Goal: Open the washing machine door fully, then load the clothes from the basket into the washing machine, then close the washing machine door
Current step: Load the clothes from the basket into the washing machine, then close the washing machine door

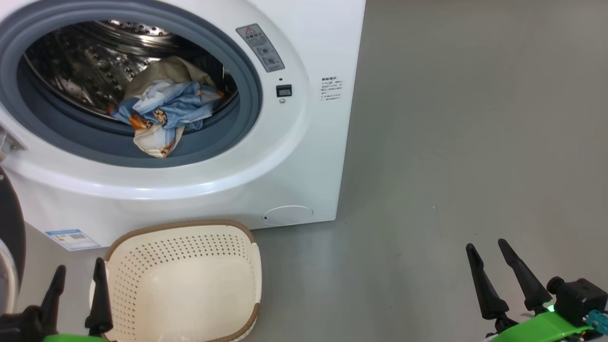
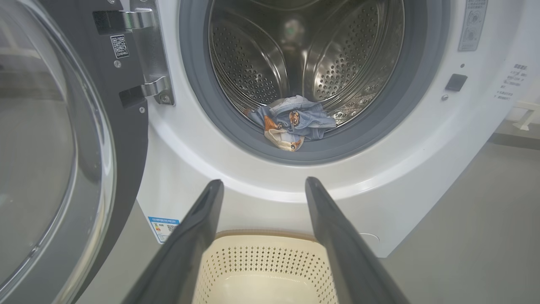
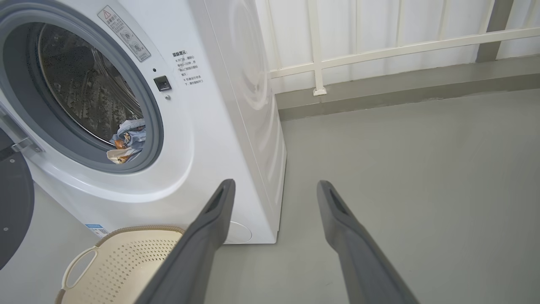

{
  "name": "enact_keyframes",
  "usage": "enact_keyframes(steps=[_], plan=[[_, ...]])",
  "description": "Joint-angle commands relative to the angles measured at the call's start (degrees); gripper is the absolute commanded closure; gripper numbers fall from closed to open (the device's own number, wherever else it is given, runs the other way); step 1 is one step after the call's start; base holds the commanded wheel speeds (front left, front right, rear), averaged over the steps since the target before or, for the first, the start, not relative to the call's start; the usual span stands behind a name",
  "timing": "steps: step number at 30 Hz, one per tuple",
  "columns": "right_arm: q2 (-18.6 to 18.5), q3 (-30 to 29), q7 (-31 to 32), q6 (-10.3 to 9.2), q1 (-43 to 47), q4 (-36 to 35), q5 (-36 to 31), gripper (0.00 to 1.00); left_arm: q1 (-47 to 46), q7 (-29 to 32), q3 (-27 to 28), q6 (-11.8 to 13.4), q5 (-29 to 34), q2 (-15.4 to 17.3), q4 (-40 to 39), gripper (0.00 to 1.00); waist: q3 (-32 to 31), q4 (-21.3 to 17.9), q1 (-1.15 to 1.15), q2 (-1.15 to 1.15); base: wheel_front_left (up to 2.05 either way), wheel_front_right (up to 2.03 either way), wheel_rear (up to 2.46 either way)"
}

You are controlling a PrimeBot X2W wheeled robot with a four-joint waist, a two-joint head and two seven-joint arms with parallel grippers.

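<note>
The clothes (image 1: 161, 107) lie in the washing machine (image 1: 308, 156); the basket (image 1: 180, 224) stands before it; left claw (image 1: 80, 263) and right claw (image 1: 486, 243) gape apart.

The washing machine door (image 1: 9, 223) is being cut off by the head view's left edge. The top of the washing machine (image 1: 308, 152) is being lost past the upper edge. The near end of the basket (image 1: 190, 256) is being cropped at the bottom, and its left rim is being covered by a finger of the left tool (image 1: 80, 264). Among the clothes (image 1: 166, 107), the cream garment (image 1: 166, 71) is being partly buried under the blue ones. The print on the warning label (image 1: 260, 47) is being rendered too small to read.
</note>
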Motion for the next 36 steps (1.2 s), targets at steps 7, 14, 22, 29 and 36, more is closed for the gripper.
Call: enact_keyframes(steps=[7, 14, 22, 29, 36], plan=[[-1.36, 0.1, -0.28, 0.09, 0.78, -1.87, 0.31, 0.0, 1.71, -0.36, 2.93, -0.09, -0.26, 0.44, -4.48, 0.0, 0.12, 0.2, 0.0, 0.0, 0.0, 0.0, 0.0], [-1.26, 0.15, -0.28, 0.09, 0.52, -1.96, 0.34, 0.0, 1.77, -0.36, 2.8, -0.09, -0.11, 0.32, -5.02, 0.0, -0.05, 0.2, 0.0, 0.0, 0.0, 0.0, 0.0], [-1.07, 0.19, -0.28, 0.09, 0.65, -2.17, 0.34, 0.0, 2.3, -0.36, 2.63, -0.09, 0.33, 0.28, -5.2, 0.0, -0.23, 0.23, 0.0, 0.0, -0.11, 0.11, 0.0], [-0.92, 0.21, -0.28, 0.09, 0.61, -2.34, 0.17, 0.0, 2.5, -0.36, 2.1, -0.09, -0.08, 0.54, -5.53, 0.0, -0.03, 0.31, 0.0, 0.0, -1.08, 1.08, 0.0], [-0.88, 0.12, -0.28, 0.09, 0.83, -2.35, 0.09, 0.0, 3.06, -0.36, 2.28, -0.09, -0.73, 0.51, -6.12, 0.0, -0.2, 0.39, 0.0, 0.0, -1.39, 1.39, 0.0]])
